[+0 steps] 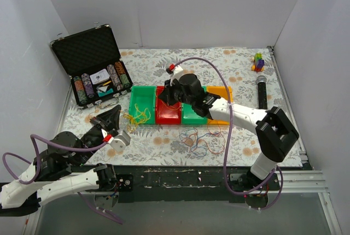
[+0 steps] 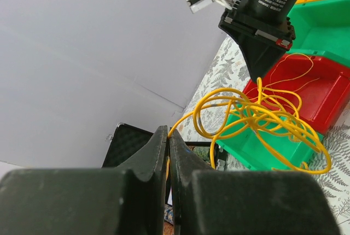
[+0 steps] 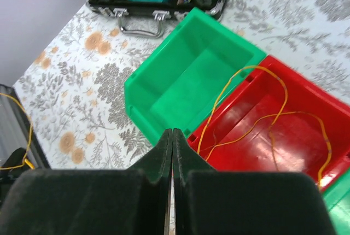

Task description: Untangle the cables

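Observation:
My left gripper [image 1: 114, 116] [image 2: 167, 131] is shut on a strand of the yellow cable [image 1: 136, 117] [image 2: 262, 120]. The cable's loops hang in front of the left green bin [image 1: 141, 97]. My right gripper [image 1: 165, 99] [image 3: 172, 131] is shut over the red bin [image 1: 168, 117] [image 3: 284, 136]. A thin orange cable [image 3: 262, 117] [image 2: 298, 56] lies in that bin. A loose clump of red, blue and orange cables [image 1: 201, 141] lies on the table in front of the bins.
A second green bin [image 1: 192, 116] and an orange bin [image 1: 221, 92] stand to the right of the red one. An open poker-chip case [image 1: 93, 65] sits at the back left. A microphone [image 1: 262, 90] and a small coloured toy [image 1: 258, 61] lie at the right edge.

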{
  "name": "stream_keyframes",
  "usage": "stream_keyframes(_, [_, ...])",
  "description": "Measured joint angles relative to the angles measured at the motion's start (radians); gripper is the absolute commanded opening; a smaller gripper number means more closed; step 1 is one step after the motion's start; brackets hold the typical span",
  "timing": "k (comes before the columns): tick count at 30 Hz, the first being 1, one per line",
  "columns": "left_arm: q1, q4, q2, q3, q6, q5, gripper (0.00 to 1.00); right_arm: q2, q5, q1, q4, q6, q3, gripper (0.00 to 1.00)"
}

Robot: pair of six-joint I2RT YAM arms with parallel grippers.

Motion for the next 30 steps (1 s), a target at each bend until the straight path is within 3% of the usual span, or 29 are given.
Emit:
stream_keyframes(5, [0.0,-0.002,0.0,0.0,0.003,0.0,0.0,0.056,-0.124,-0.062,0.045,0.092,-0.026,0.01])
stream_keyframes(14, [0.0,-0.008,-0.01,0.0,0.011,-0.001,0.0,0.153,-0.199,-0.093,0.045,0.155,-0.028,0.01])
stream_keyframes(22, [0.0,-0.012,-0.02,0.0,0.016,0.0,0.0,0.172,-0.15,-0.087,-0.025,0.137,-0.006,0.01])
stream_keyframes(23, [0.0,-0.011,-0.02,0.0,0.018,0.0,0.0,0.172,-0.125,-0.087,-0.056,0.122,0.012,0.04])
stream_keyframes(27, [0.0,-0.01,-0.02,0.0,0.018,0.022,0.0,0.157,-0.003,-0.087,-0.137,0.063,0.084,0.38])
stream_keyframes(30, [0.0,-0.012,-0.021,0.001,0.024,0.071,0.0,0.069,0.093,-0.087,-0.166,0.018,0.072,0.54])
